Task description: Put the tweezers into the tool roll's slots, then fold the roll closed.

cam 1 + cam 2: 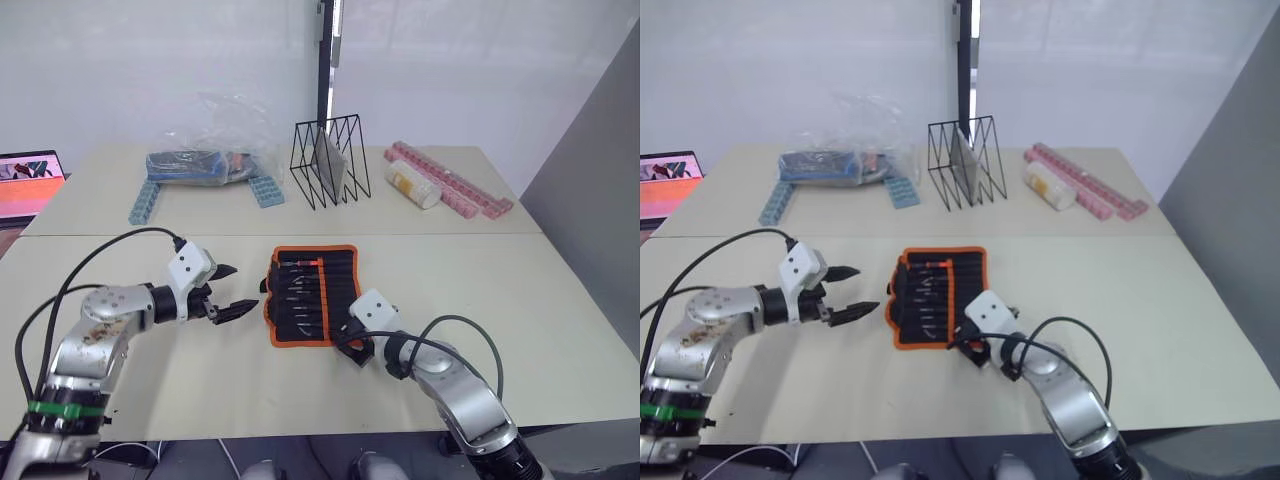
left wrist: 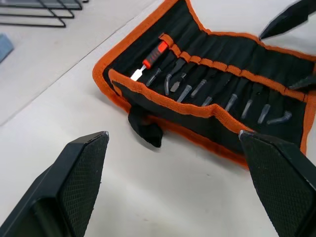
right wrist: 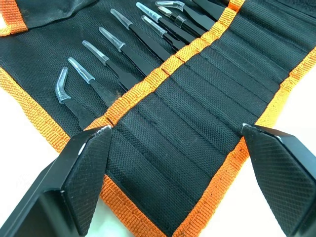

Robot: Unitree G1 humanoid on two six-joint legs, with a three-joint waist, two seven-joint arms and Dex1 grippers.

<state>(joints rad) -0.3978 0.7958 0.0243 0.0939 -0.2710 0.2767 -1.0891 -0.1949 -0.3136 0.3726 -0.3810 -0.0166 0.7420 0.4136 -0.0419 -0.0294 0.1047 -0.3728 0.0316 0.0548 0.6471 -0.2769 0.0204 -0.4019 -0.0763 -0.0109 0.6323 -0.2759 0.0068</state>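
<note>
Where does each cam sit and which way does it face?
Head eyes: on the head, looking forward and down at the table; both arms show, left gripper open beside the roll.
Left wrist: along its open fingers at the roll's strap side.
Right wrist: along its open fingers, over the slots and tweezers.
Shared: the roll.

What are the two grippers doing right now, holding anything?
Left gripper: open, holding nothing, beside the tool roll.
Right gripper: open, holding nothing, over the roll's near edge.
</note>
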